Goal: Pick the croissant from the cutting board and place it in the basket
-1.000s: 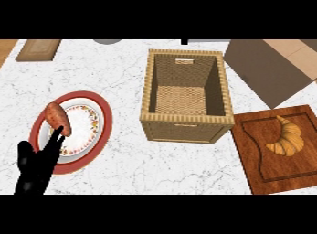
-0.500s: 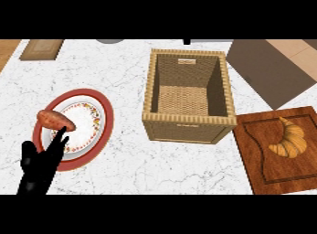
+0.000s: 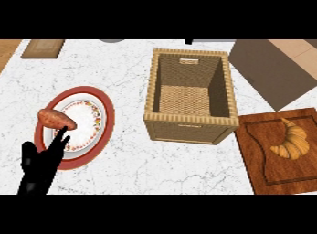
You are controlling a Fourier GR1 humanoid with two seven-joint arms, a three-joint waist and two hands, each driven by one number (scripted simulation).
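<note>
A golden croissant [image 3: 291, 142] lies on the wooden cutting board [image 3: 268, 176] at the right of the counter. The wicker basket [image 3: 190, 129] stands upright in the middle, left of the board, and nothing shows inside it. My left hand [image 3: 40, 165] rises from the lower left with its fingers straight and up, in front of the plate's lower edge, far from the croissant. It holds nothing. My right hand does not show.
A red-rimmed plate [image 3: 88, 129] at the left carries a sweet potato [image 3: 56, 118] on its left side. A small wooden block [image 3: 43, 48] sits at the far left back. A brown panel [image 3: 272, 73] lies at the back right.
The view has shifted, so the basket and board sit slightly lower and further right. My left hand stays at the lower left with fingers up.
</note>
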